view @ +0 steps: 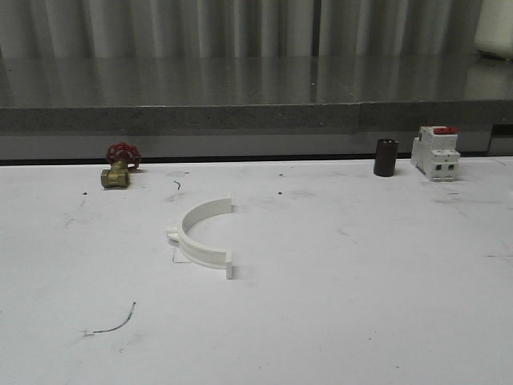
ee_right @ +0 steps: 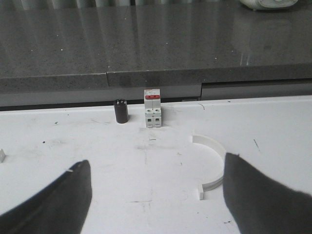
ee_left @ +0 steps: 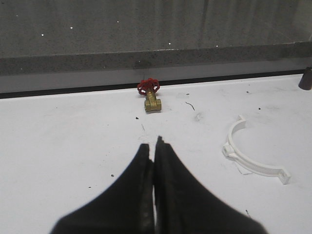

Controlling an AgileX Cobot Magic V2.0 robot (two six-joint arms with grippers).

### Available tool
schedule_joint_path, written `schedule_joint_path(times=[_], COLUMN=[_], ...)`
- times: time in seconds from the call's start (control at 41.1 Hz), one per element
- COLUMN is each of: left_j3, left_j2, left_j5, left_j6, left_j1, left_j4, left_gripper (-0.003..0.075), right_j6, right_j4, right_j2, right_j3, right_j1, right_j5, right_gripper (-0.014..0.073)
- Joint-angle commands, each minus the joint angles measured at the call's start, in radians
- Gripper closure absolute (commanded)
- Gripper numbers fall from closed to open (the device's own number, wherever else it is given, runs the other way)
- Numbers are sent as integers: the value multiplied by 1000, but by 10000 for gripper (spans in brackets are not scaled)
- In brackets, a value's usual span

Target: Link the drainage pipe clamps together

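One white half-ring drainage pipe clamp [view: 187, 234] lies flat on the white table, left of centre, its open side facing right. The left wrist view shows it [ee_left: 251, 166] off to one side of my left gripper [ee_left: 154, 144], which is shut on nothing above bare table. A second half-ring clamp [ee_right: 210, 143] lies flat in the right wrist view, its curve running up against one dark finger [ee_right: 253, 195]. My right gripper [ee_right: 156, 168] is open wide, and holds nothing.
A brass valve with a red handwheel [view: 119, 167] stands at the back left. A black cylinder [view: 385, 157] and a white breaker with a red top [view: 435, 152] stand at the back right. A grey stone ledge [view: 240, 116] runs behind the table.
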Motion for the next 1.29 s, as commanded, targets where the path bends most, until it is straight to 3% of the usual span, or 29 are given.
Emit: schedule_joint_path(times=[0.0,0.463,0.682,0.974,1.266], left_j3=[-28,-28,-28,-28,-28], left_j2=[5,5,5,5,5], left_j5=[-86,-86,-86,-86,-86], left_j6=[-1,-1,-1,-1,-1], left_j1=[2,2,2,2,2], left_j4=[5,5,5,5,5], left_gripper=[741,741,741,741,741], right_j6=[-1,-1,0,-129,-280], right_j4=[-1,-154,-150,-57,58], right_j2=[94,749,1020,1332,1583], right_j3=[-71,-455,-652,-847,-1012], right_j1=[-6,-8,-138,-288,-332], right_j5=[-69,110,272,365,440], right_gripper=[14,14,14,14,14])
